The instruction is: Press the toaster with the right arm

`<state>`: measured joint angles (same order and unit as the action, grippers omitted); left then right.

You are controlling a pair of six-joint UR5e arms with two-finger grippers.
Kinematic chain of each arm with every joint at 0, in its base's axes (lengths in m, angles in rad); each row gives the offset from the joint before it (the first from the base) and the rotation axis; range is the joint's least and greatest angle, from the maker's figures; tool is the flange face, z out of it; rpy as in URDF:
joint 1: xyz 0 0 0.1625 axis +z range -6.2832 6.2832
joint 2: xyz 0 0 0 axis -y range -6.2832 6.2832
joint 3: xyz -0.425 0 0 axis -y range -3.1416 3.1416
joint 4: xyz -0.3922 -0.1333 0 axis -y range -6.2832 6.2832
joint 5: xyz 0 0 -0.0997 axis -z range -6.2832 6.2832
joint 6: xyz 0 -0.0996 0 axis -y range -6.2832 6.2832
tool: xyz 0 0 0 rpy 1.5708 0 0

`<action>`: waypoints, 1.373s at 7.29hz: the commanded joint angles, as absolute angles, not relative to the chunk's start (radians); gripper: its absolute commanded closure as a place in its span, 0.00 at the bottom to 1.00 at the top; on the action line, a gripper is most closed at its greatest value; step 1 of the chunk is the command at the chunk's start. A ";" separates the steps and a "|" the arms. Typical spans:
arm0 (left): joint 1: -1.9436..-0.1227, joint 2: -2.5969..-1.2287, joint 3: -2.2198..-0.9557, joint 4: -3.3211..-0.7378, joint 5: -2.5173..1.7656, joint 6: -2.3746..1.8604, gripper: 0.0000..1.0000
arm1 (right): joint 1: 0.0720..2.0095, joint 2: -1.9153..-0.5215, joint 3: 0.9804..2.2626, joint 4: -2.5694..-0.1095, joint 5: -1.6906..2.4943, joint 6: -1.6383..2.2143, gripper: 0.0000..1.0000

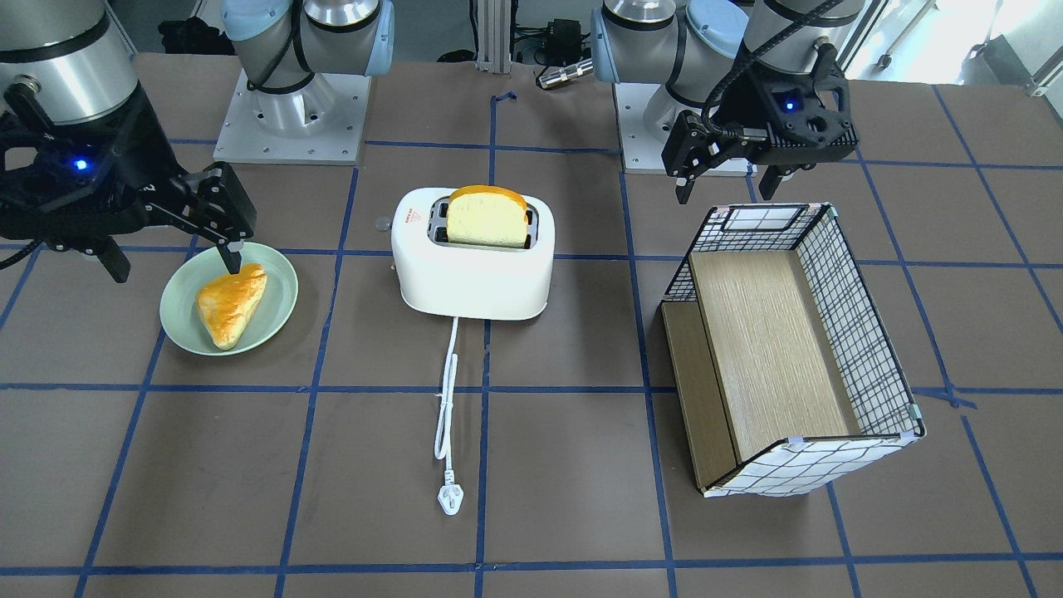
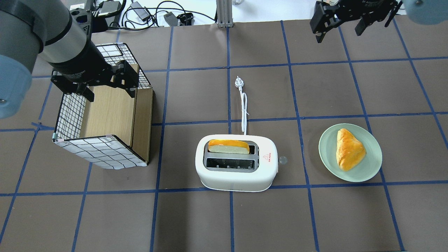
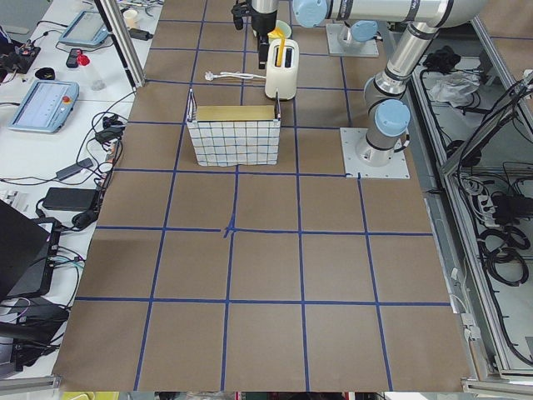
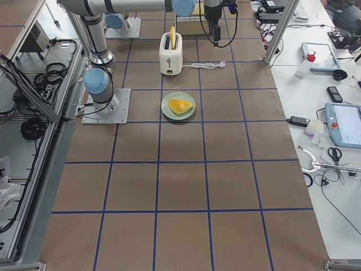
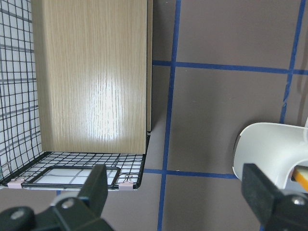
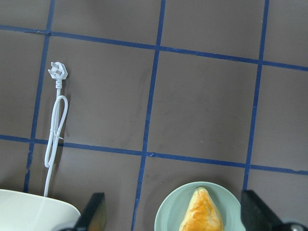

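Overhead exterior: toaster (image 2: 234, 181) red triangle label (image 2: 267, 157), txt illegible.

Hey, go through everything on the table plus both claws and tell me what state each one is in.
toaster: upright, nothing touching it
bread slice: standing high out of one slot
second slot: empty
plug: not plugged in, lying loose
plate: holds one pastry
wire basket: no food inside
left claw: open, empty
right claw: open, empty, clear of the toaster
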<state>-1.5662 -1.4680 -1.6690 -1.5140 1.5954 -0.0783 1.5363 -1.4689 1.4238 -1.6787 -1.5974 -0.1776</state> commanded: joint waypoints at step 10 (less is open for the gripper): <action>-1.566 -1.468 -1.669 -1.514 1.595 -0.078 0.00 | 1.528 -1.531 1.536 -1.732 -1.618 -0.113 0.00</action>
<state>-1.5662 -1.4684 -1.6690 -1.5140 1.5953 -0.0782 1.5279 -1.5343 1.5446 -1.7360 -1.6181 -0.1121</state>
